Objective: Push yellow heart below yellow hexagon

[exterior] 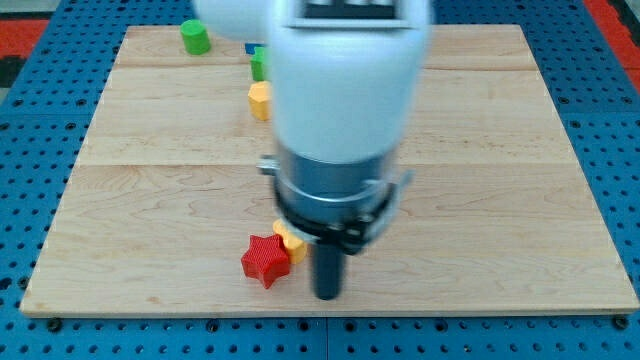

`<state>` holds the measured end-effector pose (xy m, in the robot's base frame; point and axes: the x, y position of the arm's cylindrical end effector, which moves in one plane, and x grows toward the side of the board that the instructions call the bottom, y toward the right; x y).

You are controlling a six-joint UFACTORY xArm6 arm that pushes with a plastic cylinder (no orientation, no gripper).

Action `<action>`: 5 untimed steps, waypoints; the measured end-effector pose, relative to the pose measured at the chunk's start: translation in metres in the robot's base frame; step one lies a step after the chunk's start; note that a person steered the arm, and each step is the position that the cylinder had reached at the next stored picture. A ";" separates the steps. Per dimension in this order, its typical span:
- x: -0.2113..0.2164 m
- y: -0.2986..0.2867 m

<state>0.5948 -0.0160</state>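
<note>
Arm body blocks much of the board

The arm (340,120) is blurred and cut off by the view's top edge. It covers part of the yellow heart (289,241), the right side of the yellow hexagon (259,101), and nearly all of a green block (257,66) and a blue block (254,48), whose shapes cannot be told.

The arm hangs down from the view's top, its broad white housing filling the middle. Below that sits a grey collar ringed by a black clamp, and from it a straight dark rod drops vertically. My tip (328,296) rests low on the surface, near the view's bottom.
</note>
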 end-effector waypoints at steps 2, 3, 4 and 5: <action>-0.057 -0.033; -0.095 -0.044; -0.125 -0.049; -0.112 -0.034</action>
<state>0.4825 -0.0499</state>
